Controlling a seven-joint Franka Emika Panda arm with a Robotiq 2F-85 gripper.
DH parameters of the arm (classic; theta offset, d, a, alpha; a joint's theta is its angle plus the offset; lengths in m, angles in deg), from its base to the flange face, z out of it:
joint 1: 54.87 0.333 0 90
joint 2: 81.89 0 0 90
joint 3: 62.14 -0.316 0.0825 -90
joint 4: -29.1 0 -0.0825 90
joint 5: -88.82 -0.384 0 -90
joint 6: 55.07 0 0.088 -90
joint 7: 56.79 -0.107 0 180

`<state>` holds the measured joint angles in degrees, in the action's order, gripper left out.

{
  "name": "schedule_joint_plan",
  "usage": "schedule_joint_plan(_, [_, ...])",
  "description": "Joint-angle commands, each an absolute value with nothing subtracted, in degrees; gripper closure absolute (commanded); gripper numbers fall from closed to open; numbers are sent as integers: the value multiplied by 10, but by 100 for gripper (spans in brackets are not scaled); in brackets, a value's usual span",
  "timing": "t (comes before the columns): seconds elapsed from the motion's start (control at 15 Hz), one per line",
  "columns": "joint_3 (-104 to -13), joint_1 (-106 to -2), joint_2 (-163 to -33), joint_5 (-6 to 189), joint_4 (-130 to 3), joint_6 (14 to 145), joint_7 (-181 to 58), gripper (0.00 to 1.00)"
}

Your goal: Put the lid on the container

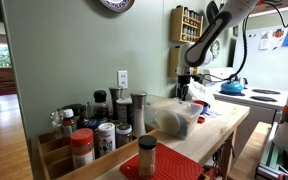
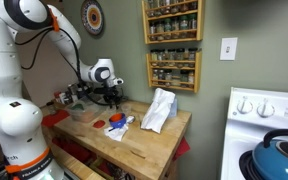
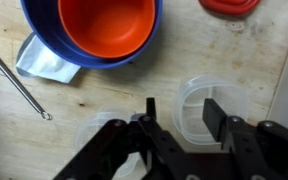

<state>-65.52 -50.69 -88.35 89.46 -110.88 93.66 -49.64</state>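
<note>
**Risks noted.** In the wrist view the gripper stood over the clear lid. One finger was outside the lid's rim and the other was above its inner face. The jaws were part-way apart, bare desk showed between them, and I saw neither pad pressing on the rim, so I judged the lid not yet held.

- The rim looked thin and the plastic flexible. A pinch on one edge could buckle it or let it squirt out sideways.
- Held by one edge, the lid would likely hang tilted. It could then come down crooked or push the container along the desk.
- The lid lay flat on the wood. Fingers set too high would close on nothing, and fingers set too low would scrape the desk.
- The orange bowl, nested in a blue bowl, sat close by. A wide swing on the lift could clip it.

**Location.** The container stood on the desk apart from the gripper, nearer the spice jars. It was open, as far as I could tell.

**Pose.** In both exterior views the arm arched high, elbow raised. The forearm dropped steeply, with the wrist pointing down and low over the desk.
</note>
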Motion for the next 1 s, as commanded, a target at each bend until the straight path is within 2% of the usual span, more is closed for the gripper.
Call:
schedule_joint_plan(0.0, [-659, -510, -902, 890, -1102, 950, -507, 78])
schedule_joint_plan(0.2, [-657, -512, -896, 895, -1100, 938, -500, 99])
schedule_joint_plan(0.6, [-660, -521, -845, 882, -1095, 883, -450, 100])
schedule_joint_plan(0.93, [-638, -532, -773, 907, -1049, 770, -475, 100])
